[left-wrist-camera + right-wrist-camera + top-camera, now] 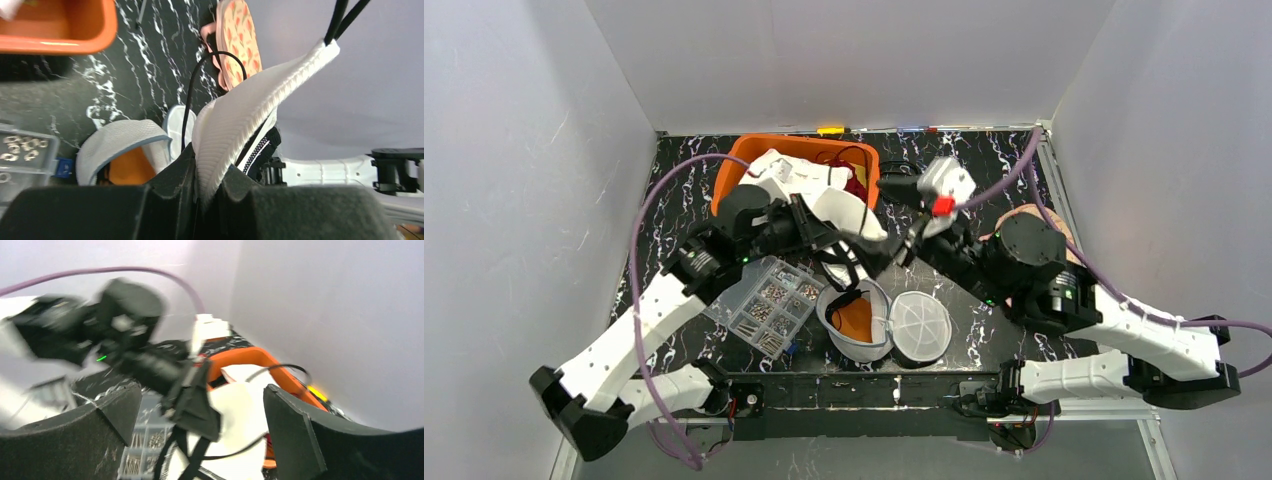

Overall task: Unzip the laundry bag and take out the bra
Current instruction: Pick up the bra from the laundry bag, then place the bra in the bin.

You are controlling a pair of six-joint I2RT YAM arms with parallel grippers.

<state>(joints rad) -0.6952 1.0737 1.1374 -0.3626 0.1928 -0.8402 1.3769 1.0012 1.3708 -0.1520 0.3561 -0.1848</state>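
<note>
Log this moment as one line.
left gripper: shut on bra | right gripper: open, close to bra | laundry bag: unzipped, lid flipped open, on table

The bench (674,200) carries one orange bin (736,160) at its far edge, one clear parts box (764,300), one laundry bag (921,327) open in two round halves by the near edge, one white bra (849,208), and one peach-patterned pad (240,40) near the right edge. There are two arms, the left arm (654,310) and the right arm (1144,335), and two purple cables (637,240).
</note>
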